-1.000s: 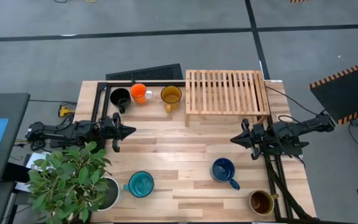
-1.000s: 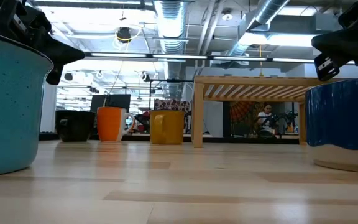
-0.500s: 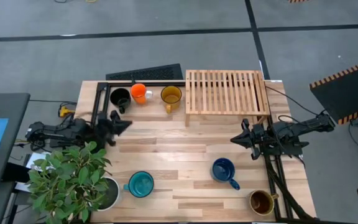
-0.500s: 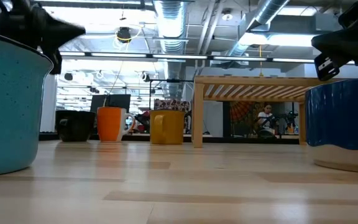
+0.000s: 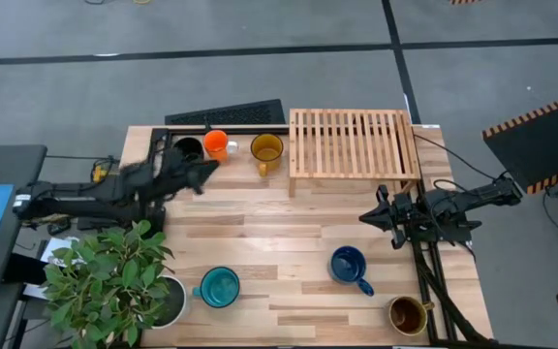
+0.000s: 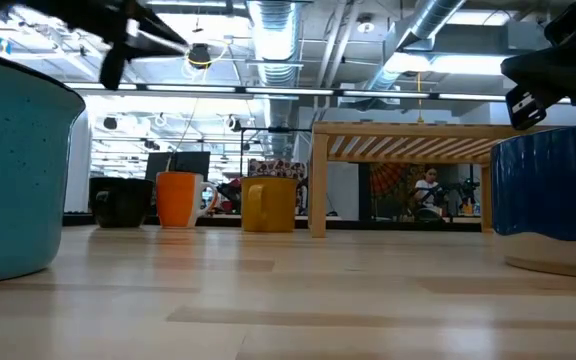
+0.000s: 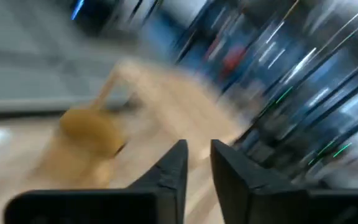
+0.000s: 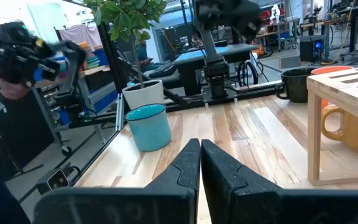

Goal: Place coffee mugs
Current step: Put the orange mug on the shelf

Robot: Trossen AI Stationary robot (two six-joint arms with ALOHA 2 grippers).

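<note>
Three mugs stand in a row at the far edge: black mug (image 5: 188,150), orange mug (image 5: 216,144) and yellow mug (image 5: 266,148). The teal mug (image 5: 220,287), dark blue mug (image 5: 348,265) and olive-brown mug (image 5: 407,314) stand near the near edge. My left gripper (image 5: 206,170) hovers raised just near-side of the black and orange mugs. Its fingers stand a narrow gap apart (image 7: 199,155) and hold nothing; its blurred wrist view shows the yellow mug (image 7: 92,127). My right gripper (image 5: 364,219) waits shut (image 8: 199,146) at the table's right, beyond the blue mug.
A slatted wooden rack (image 5: 354,143) stands at the far right, next to the yellow mug. A leafy plant in a white pot (image 5: 163,301) fills the near left corner beside the teal mug. Bare wood (image 5: 279,223) lies between the two arms.
My left gripper has swung from beside the plant toward the far edge and risen, ending close to the black and orange mugs. No mug has moved.
</note>
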